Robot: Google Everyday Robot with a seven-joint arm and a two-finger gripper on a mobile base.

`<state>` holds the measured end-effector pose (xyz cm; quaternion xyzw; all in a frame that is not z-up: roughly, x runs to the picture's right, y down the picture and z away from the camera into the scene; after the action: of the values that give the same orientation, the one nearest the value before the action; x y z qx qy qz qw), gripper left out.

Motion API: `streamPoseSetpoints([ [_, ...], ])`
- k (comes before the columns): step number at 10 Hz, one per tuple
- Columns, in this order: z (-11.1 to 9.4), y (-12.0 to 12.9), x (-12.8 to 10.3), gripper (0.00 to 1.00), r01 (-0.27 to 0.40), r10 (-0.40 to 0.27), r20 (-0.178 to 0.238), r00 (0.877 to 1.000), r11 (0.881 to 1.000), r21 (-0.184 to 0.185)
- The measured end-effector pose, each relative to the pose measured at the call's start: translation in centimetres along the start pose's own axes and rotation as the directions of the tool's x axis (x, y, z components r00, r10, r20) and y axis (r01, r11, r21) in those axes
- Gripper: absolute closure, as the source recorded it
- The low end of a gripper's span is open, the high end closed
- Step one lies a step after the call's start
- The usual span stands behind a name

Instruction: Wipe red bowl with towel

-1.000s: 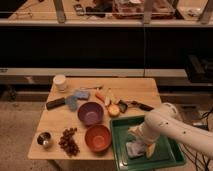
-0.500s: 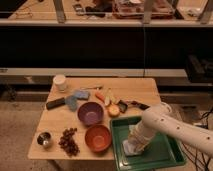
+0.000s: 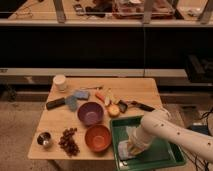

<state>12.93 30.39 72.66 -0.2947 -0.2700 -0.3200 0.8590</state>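
The red bowl (image 3: 98, 137) stands upright near the table's front edge, just left of the green tray (image 3: 167, 152). In the tray's front left corner lies the towel (image 3: 123, 150), a crumpled pale grey-blue cloth. My white arm reaches in from the right and comes down into the tray. My gripper (image 3: 131, 147) is pressed onto the towel, shut on its folds. The towel rests on the tray floor, partly hidden under the gripper. The bowl is a short way to the gripper's left, beyond the tray wall.
A purple bowl (image 3: 90, 113) sits behind the red one. A steel cup (image 3: 44, 139) and grapes (image 3: 69, 141) lie front left. Blue pads (image 3: 80, 94), a black tool (image 3: 55, 103), a white cup (image 3: 60, 82), fruit (image 3: 114, 110) and a knife (image 3: 142, 105) lie farther back.
The gripper has come down onto the towel in the tray and closed on it. The bowls and other items have not moved.
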Motion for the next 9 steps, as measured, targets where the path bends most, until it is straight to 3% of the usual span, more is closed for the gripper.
streamPoseSetpoints([
  [1,-0.5,-0.1,-0.4,1.00,0.008,-0.008,-0.007,1.000,1.000,0.008],
  [3,-3.6,-1.0,-1.0,1.00,0.038,-0.037,-0.027,0.999,0.998,0.046],
  [6,-9.6,-3.0,-2.9,1.00,0.112,-0.108,-0.048,0.993,0.988,0.108],
  [9,-11.4,-5.3,-4.0,1.00,0.175,-0.172,-0.032,0.985,0.970,0.168],
])
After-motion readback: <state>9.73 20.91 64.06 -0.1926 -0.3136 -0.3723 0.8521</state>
